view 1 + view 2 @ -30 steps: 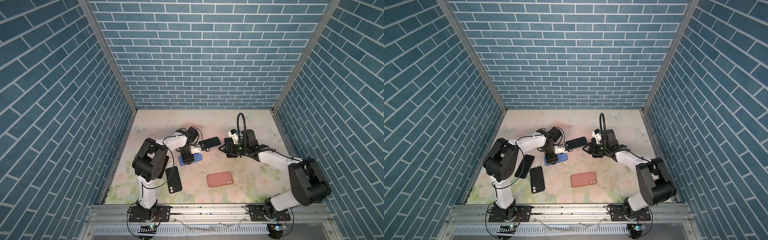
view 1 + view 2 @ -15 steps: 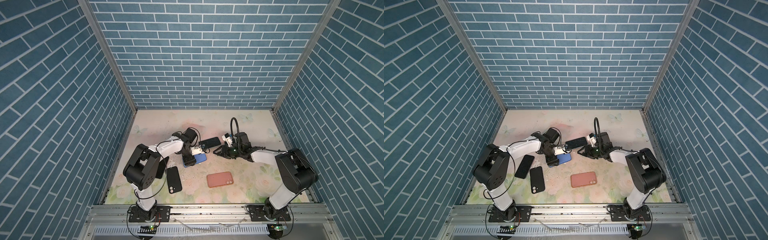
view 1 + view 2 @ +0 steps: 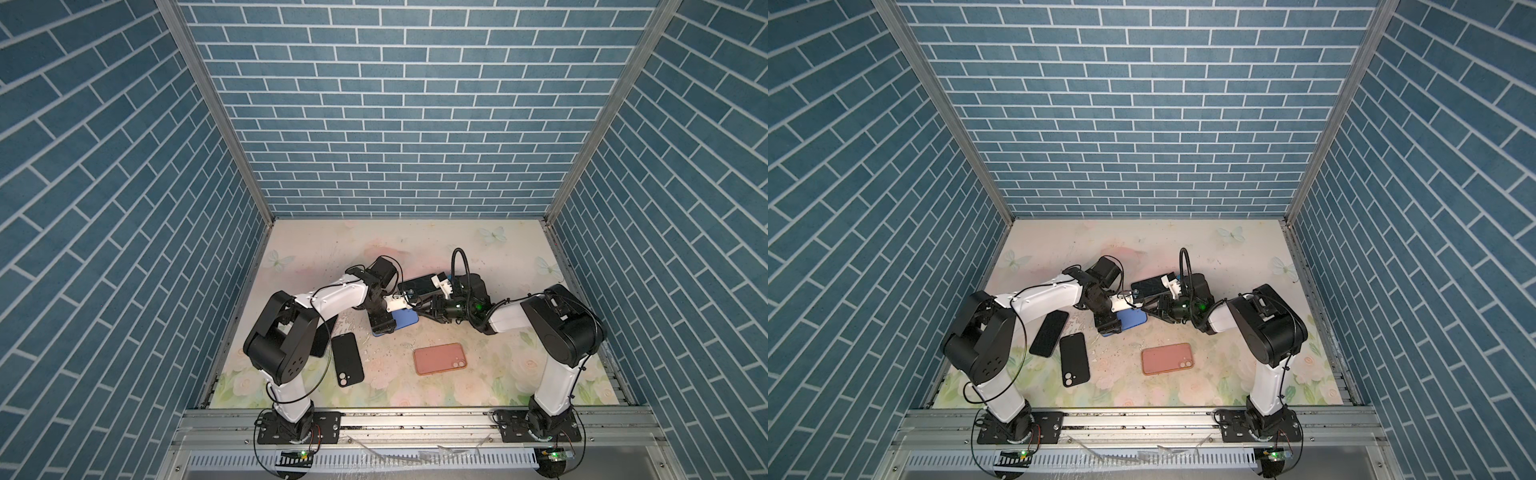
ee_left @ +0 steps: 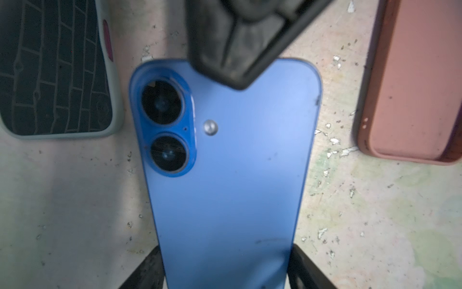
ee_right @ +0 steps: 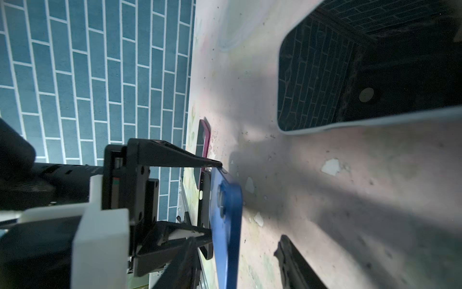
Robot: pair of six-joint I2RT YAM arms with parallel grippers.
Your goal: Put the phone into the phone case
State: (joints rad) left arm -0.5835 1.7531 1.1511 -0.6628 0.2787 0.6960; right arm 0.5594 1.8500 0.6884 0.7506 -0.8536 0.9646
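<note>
My left gripper (image 4: 226, 272) clamps the blue phone (image 4: 225, 175) by its long edges, back up, mid-table; my right gripper (image 3: 422, 309) sits at its camera end, grip unclear to me; the salmon phone case (image 3: 440, 359) lies nearby, apart.

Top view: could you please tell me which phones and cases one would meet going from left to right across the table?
In a top view: dark phone → black case → blue phone → pink case. The cased phone farther back is left out, as it overlaps.

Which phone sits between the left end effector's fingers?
The blue phone, the only blue one, back up with twin lenses; the left end effector flanks its sides.
</note>
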